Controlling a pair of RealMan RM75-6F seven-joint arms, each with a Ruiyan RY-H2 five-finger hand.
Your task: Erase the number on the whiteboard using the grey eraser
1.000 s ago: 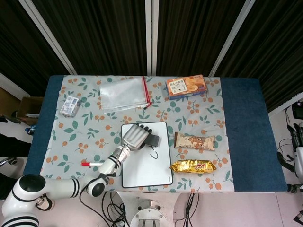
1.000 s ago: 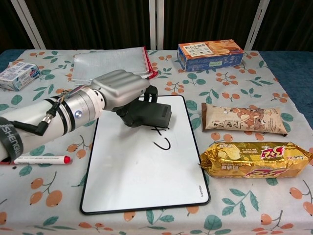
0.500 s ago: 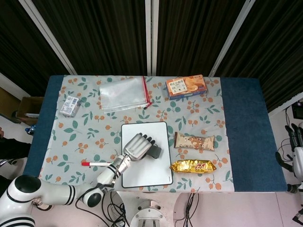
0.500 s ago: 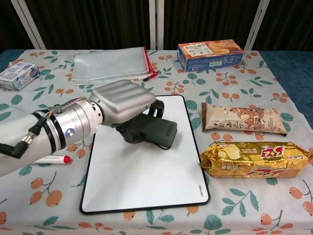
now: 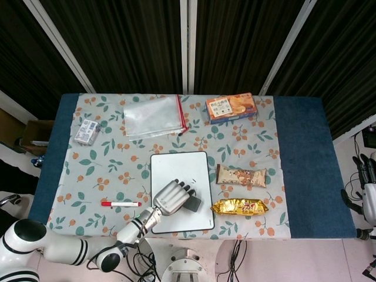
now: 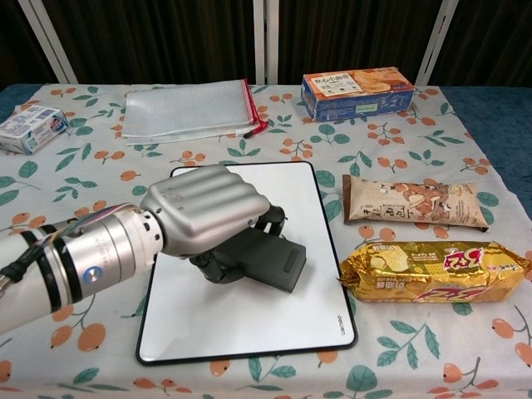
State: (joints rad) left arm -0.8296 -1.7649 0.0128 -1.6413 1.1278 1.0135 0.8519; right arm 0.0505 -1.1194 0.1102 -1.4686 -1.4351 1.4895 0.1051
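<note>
Whiteboard (image 6: 241, 328) on the worktop now shows no ink above the left hand (image 6: 208, 218), which has dragged the grey eraser (image 6: 270, 262) down over the number. Fingers stay clamped around it; erasing looks nearly done.

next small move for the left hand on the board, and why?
Probably lift the grey eraser off the whiteboard: the left hand grips it low on the board, and every visible part of the surface shows no ink.
</note>
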